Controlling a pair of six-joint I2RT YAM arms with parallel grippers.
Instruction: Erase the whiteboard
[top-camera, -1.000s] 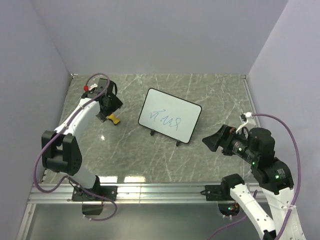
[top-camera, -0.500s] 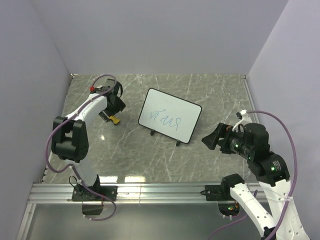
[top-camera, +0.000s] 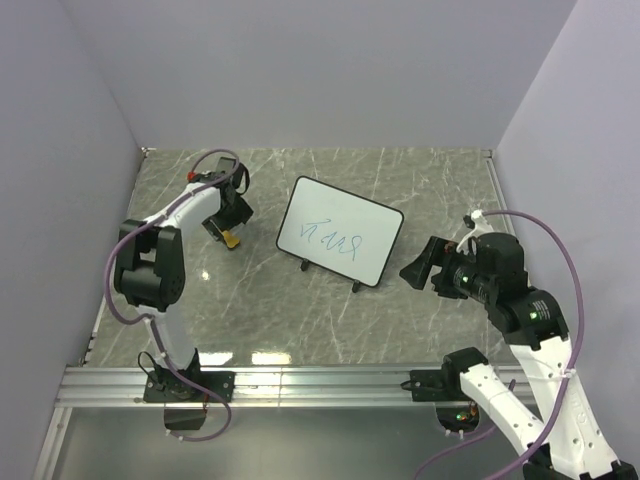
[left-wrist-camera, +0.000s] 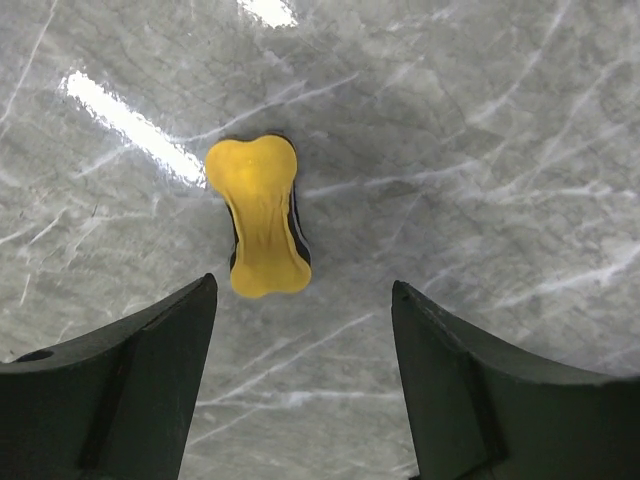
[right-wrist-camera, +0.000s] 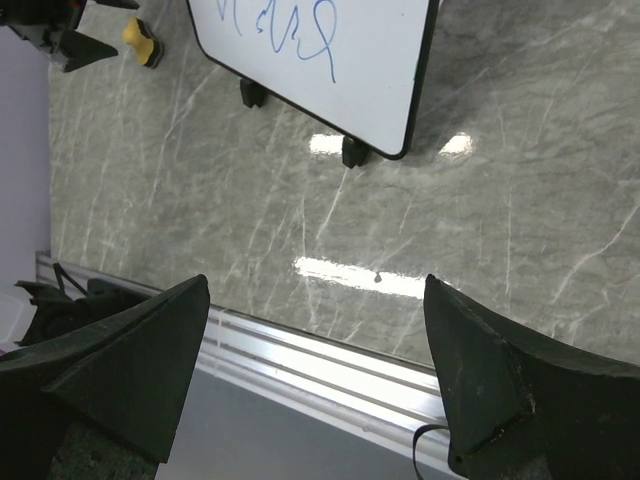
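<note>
Centre the left gripper (left-wrist-camera: 303, 305) on the yellow eraser (left-wrist-camera: 260, 215) before you pinch.
Nearest you, the right gripper (right-wrist-camera: 315, 290) hangs wide open and empty, just beside the whiteboard (top-camera: 340, 232), which stands tilted mid-table, its blue scribbles (top-camera: 335, 239) unwiped. Farther off, your left jaws are spread and hold nothing; the eraser lies ahead of the fingertips and off-centre, so advance, lower, and close across its narrow waist.

Left arm (top-camera: 150, 268) and right arm (top-camera: 538, 318): white rounded links, black joint housings, black bases. A purple cable (top-camera: 112, 305) loops along each. Small green lights (top-camera: 533, 313) on the right arm's joints, red spot (top-camera: 192, 175) at the left wrist. Fingers (left-wrist-camera: 130, 390) matte black, broad wedges with curved inner faces.
</note>
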